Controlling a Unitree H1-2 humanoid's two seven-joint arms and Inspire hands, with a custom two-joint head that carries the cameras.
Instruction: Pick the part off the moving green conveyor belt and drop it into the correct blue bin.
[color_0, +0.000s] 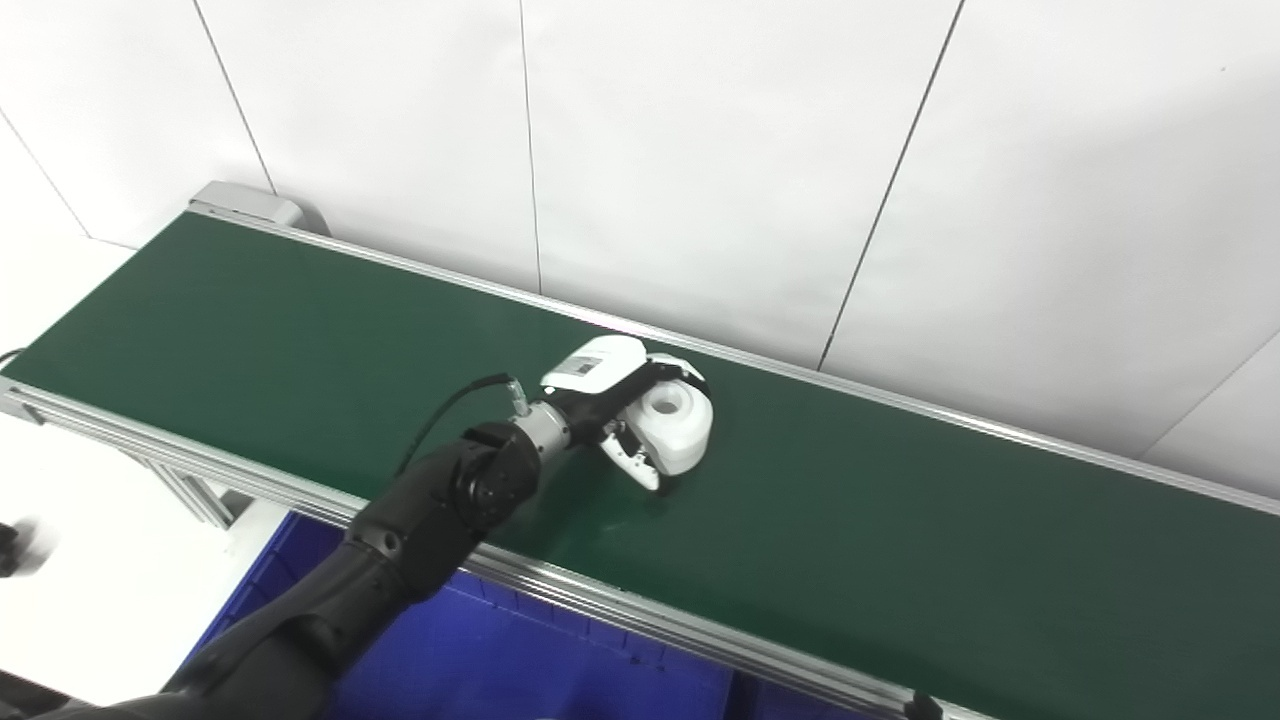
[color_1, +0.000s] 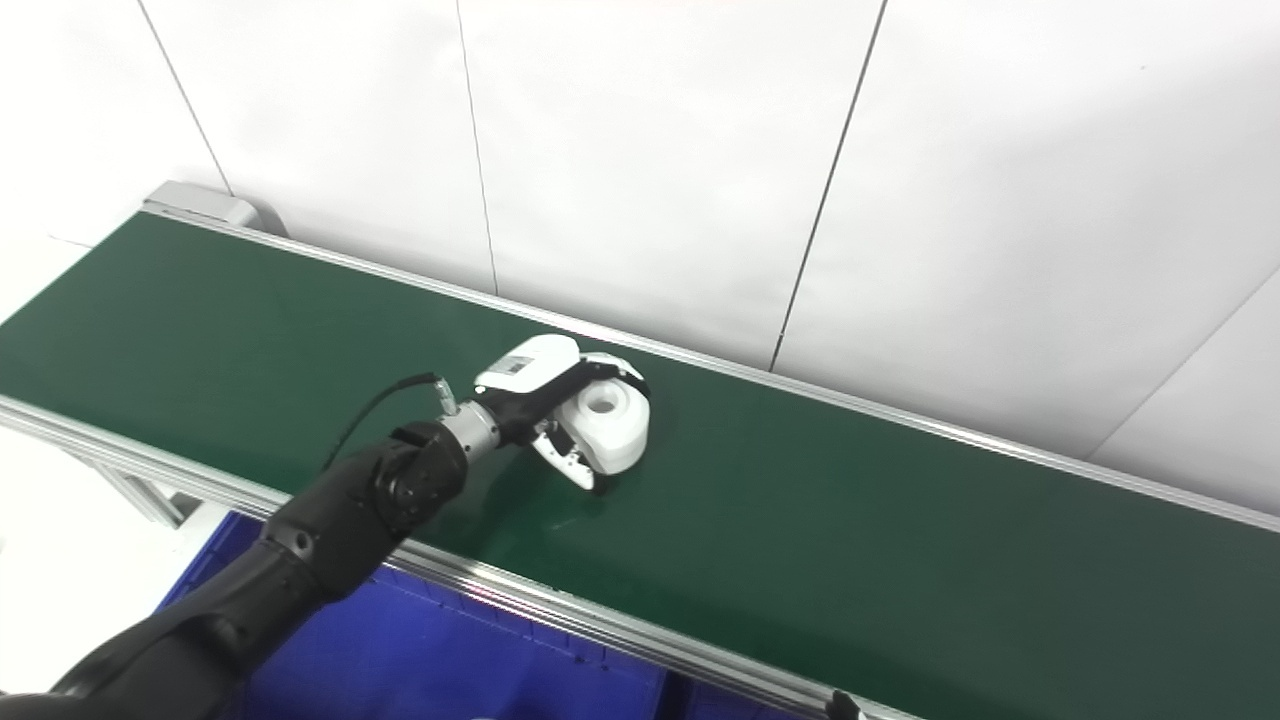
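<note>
Part (color_0: 675, 420) on belt, within left robot hand (color_0: 640, 415)

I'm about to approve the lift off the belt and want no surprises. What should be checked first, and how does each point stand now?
1. Left hand at the white part: ok, fingers wrap around it on the green belt.
2. Grip fully closed and firm: cannot tell, contact is partly hidden.
3. Part lifted clear of the belt: not ok, it seems to rest on the surface.
4. Blue bin within reach: ok, it sits below the belt's near rail.
5. Right hand out of the way: ok, it is not in view.
</note>
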